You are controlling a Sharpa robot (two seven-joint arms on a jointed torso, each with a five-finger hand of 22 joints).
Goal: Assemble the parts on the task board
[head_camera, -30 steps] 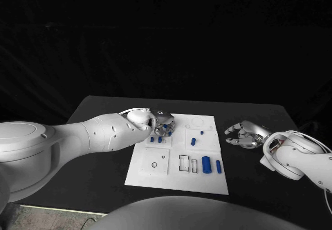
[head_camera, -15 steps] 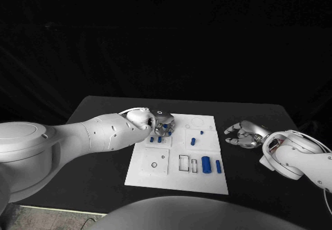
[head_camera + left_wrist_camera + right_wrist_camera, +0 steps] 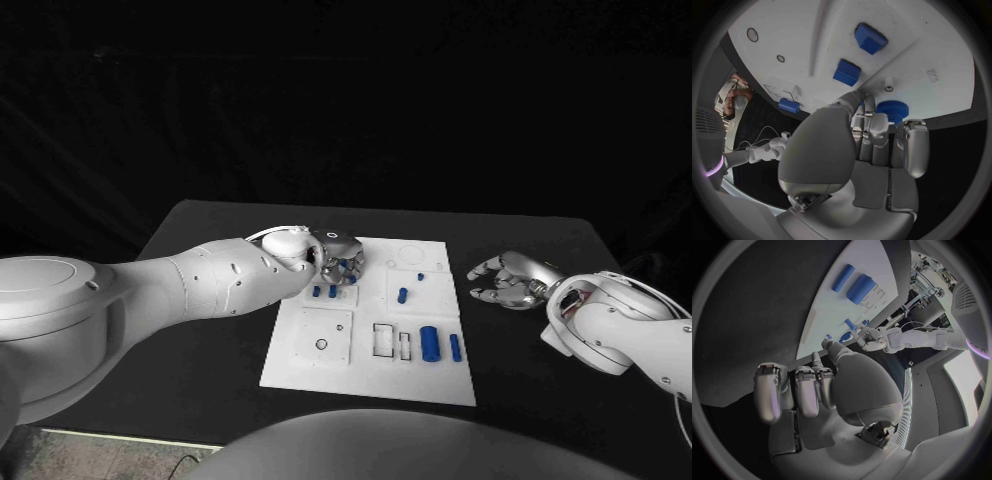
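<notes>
The white task board lies mid-table. My left hand hovers over its far left corner and pinches a blue knurled round part between thumb and fingers. Two blue blocks stand in the board just below that hand, also seen as block and block. A small blue peg, a thick blue cylinder and a slim one lie on the board's right half. My right hand rests off the board's right edge, fingers apart, holding nothing.
The black table surrounds the board. Empty outlined slots and a ring-shaped recess mark the board's near half. A round recess sits at its far right corner.
</notes>
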